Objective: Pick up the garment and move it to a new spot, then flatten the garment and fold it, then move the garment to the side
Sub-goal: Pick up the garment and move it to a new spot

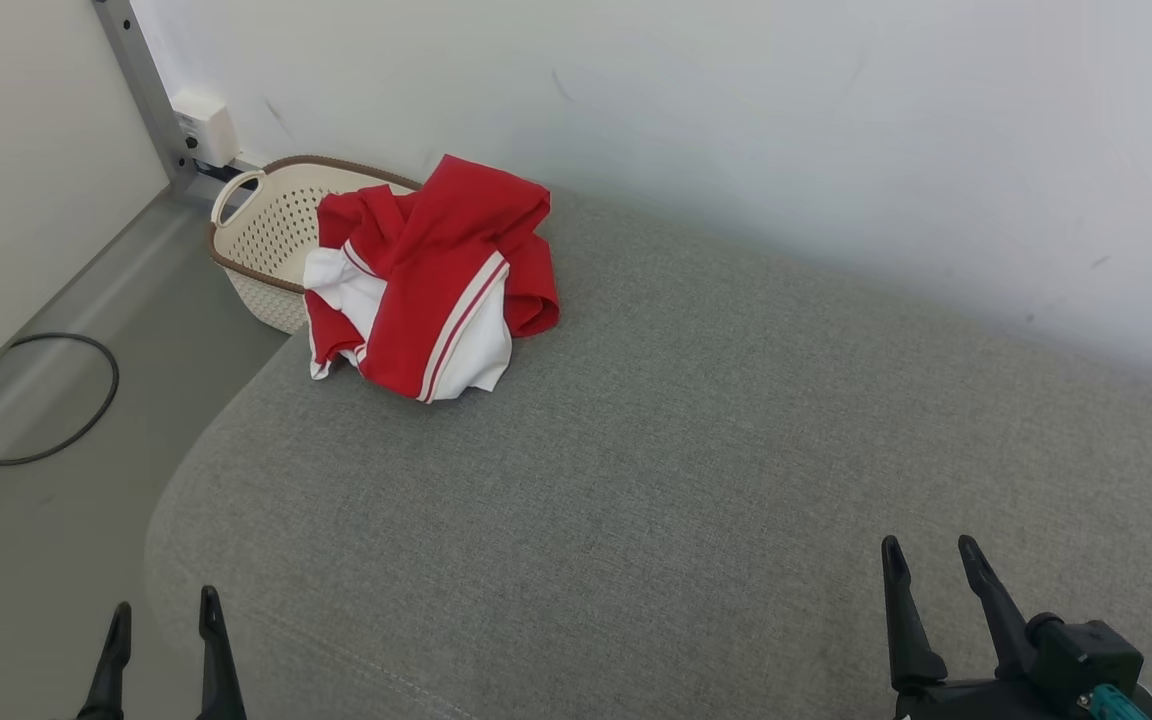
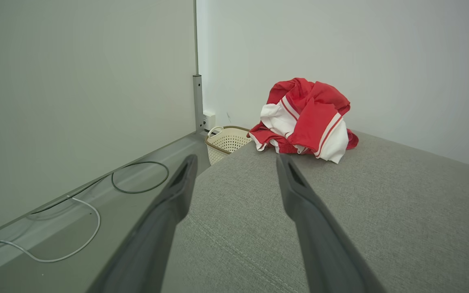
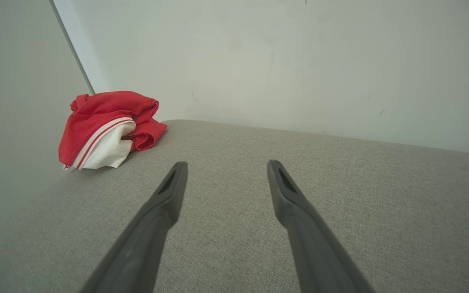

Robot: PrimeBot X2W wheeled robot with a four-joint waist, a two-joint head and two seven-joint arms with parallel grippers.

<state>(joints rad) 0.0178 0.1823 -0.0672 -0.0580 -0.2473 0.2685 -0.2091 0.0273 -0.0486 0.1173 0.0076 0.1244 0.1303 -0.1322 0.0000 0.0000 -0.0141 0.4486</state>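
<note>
A crumpled red and white garment [image 1: 431,280] lies in a heap at the far left corner of the grey padded surface [image 1: 696,450], partly over a basket's rim. The left wrist view shows the garment [image 2: 305,118] ahead and to the right; in the right wrist view the garment [image 3: 106,128] sits far to the left. My left gripper [image 1: 164,612] hangs open at the near left edge of the surface, nothing between its fingers. My right gripper [image 1: 934,555] is open above the near right of the surface, well away from the garment.
A cream perforated basket [image 1: 271,235] stands on the floor against the surface's far left corner. A black cable loop [image 1: 31,400] and a white cable [image 2: 63,240] lie on the grey floor at left. White walls close off the back and the left.
</note>
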